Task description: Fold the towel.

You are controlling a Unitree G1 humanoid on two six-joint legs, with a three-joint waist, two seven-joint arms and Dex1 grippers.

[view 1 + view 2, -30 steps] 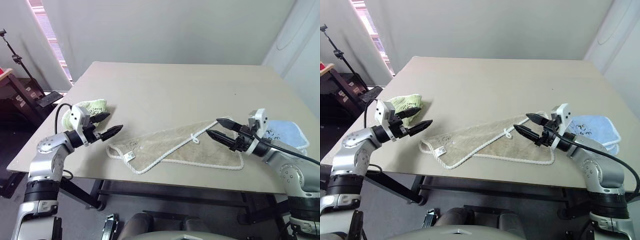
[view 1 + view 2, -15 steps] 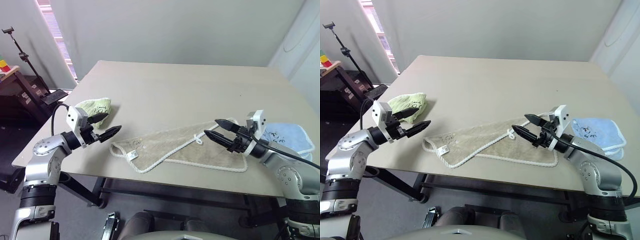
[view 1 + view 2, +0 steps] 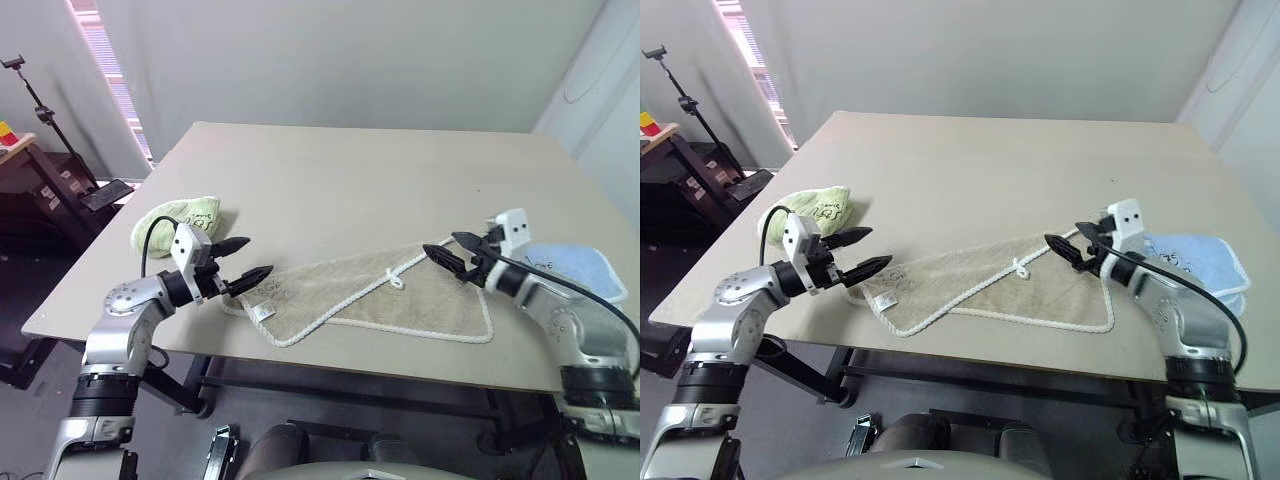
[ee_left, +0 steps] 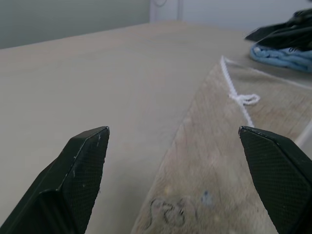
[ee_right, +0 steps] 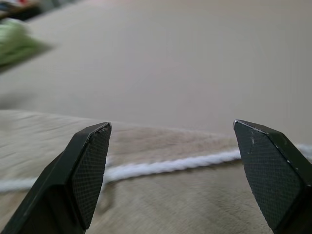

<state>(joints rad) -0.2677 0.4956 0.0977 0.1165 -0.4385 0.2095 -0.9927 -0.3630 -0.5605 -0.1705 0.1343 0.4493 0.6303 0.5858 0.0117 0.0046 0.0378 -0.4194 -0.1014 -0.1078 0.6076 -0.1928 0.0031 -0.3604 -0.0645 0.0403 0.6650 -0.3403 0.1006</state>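
The beige towel (image 3: 400,300) with white corded edging lies flat near the table's front edge, folded over itself, its small white loop (image 3: 395,281) on top and a small tag (image 3: 259,312) at its left corner. My left gripper (image 3: 250,258) hovers open just above the towel's left end. My right gripper (image 3: 449,251) is open over the towel's right far corner, angled slightly down. In the left wrist view the towel (image 4: 229,161) and its loop (image 4: 247,99) lie ahead between the fingers. The right wrist view shows the corded edge (image 5: 161,166) crossing between the fingers.
A light green cloth (image 3: 180,217) sits bunched at the table's left edge, behind my left gripper. A folded light blue cloth (image 3: 570,268) lies at the right edge beside my right arm. The beige table (image 3: 350,180) stretches bare beyond the towel. A stand and shelves stand off the table's left.
My left gripper moved right to the towel's left end. My right gripper moved forward and lowered over the towel's right corner. The towel has not moved.
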